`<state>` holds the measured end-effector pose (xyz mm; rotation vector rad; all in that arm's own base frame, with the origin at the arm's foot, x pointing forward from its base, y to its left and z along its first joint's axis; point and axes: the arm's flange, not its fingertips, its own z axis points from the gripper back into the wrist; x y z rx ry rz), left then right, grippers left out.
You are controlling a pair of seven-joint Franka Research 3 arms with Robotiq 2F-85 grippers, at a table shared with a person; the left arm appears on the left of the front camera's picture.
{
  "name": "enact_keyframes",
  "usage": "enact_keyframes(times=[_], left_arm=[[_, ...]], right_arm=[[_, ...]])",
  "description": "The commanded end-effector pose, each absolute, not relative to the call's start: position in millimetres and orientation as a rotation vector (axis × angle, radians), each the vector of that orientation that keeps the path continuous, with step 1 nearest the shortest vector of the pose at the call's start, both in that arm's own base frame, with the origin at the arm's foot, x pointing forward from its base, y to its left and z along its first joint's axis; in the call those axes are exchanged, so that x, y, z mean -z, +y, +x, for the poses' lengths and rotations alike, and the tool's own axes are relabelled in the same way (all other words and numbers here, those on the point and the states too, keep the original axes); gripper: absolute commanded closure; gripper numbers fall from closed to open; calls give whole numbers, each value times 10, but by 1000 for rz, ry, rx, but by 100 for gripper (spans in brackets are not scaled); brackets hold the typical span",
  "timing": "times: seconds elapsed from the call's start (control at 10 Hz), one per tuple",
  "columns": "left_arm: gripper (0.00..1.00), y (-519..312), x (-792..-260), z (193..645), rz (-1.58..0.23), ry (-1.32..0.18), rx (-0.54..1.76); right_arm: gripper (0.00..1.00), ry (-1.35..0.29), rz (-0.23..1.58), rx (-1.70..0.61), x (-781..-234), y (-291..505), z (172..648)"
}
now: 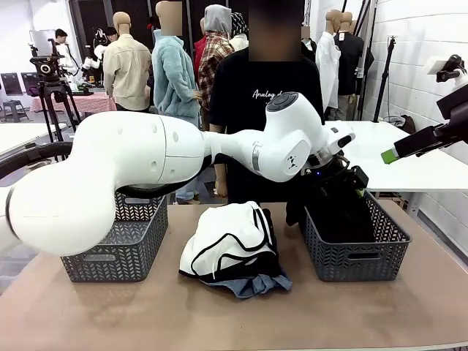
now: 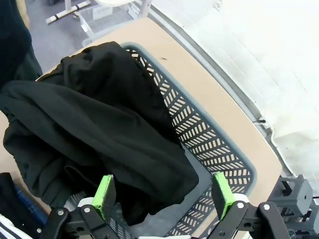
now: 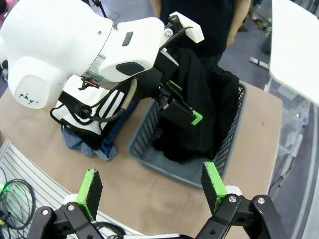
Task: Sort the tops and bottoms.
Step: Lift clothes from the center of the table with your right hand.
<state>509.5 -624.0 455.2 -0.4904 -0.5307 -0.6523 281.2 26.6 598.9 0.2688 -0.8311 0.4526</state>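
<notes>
A plain black garment lies heaped in the right grey basket, one part spilling over the rim. My left gripper hangs open just above it, with nothing between its green pads. From the front, the left arm reaches across to that basket, where the left gripper stands over the black garment. At mid-table a white garment with black piping tops a pile with blue denim under it. My right gripper is open and empty, high above the table's right side.
A second grey basket stands at the table's left, behind the left arm's big white link. A person in a black printed T-shirt stands at the far side. A white table lies to the right. Cables lie beyond the near edge.
</notes>
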Motion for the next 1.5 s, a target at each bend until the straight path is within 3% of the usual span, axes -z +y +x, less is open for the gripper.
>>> enact_keyframes(times=[0.0,0.5,0.8,1.2,1.4], left_arm=[[0,-6242,-4571,5101,-490,-542,659],[0,-6240,-4552,5095,-490,-531,652],[0,-5705,-4828,5019,-329,-405,664],[0,-4874,-5379,4402,-264,-435,585],[0,-4649,-5783,4042,-197,-577,532]], right_arm=[[0,-838,278,-454,-5984,282,2842],[0,-838,278,-454,-5984,282,2842],[0,-838,278,-454,-5984,282,2842],[0,-838,278,-454,-5984,282,2842],[0,-838,278,-454,-5984,282,2842]])
